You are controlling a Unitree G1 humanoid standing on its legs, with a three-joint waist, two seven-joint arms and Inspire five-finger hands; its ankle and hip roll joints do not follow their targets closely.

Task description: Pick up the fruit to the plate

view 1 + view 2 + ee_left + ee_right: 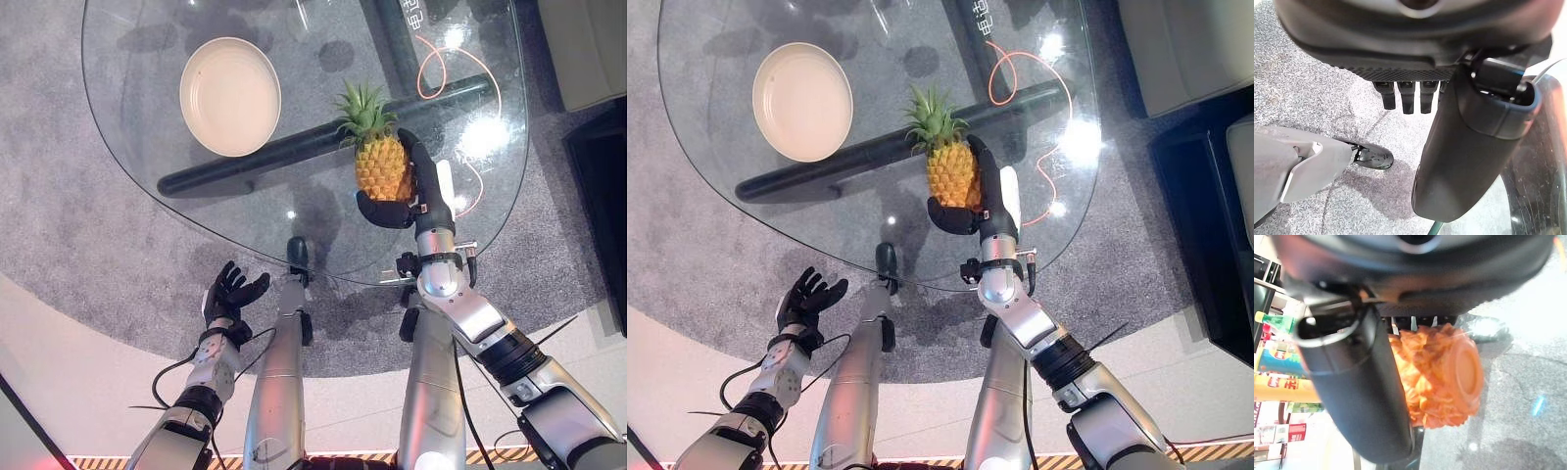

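Note:
A pineapple [380,164] with a green crown lies on its side over the glass table [147,147], right of its middle. My right hand [423,186] is still open around it, fingers behind it and thumb curled under its base; the right wrist view shows the orange fruit [1440,377] between thumb and fingers. I cannot tell whether the fruit touches the glass. An empty cream plate [230,96] lies at the table's far left, well apart from the pineapple. My left hand [230,294] hangs open below the table's near edge, over the carpet.
The round glass table's near edge [294,262] curves between my two hands. A dark bar of the table's frame [294,147] and an orange cable [431,69] show through the glass. Grey carpet [78,235] lies beneath. Dark furniture [602,186] stands at the right.

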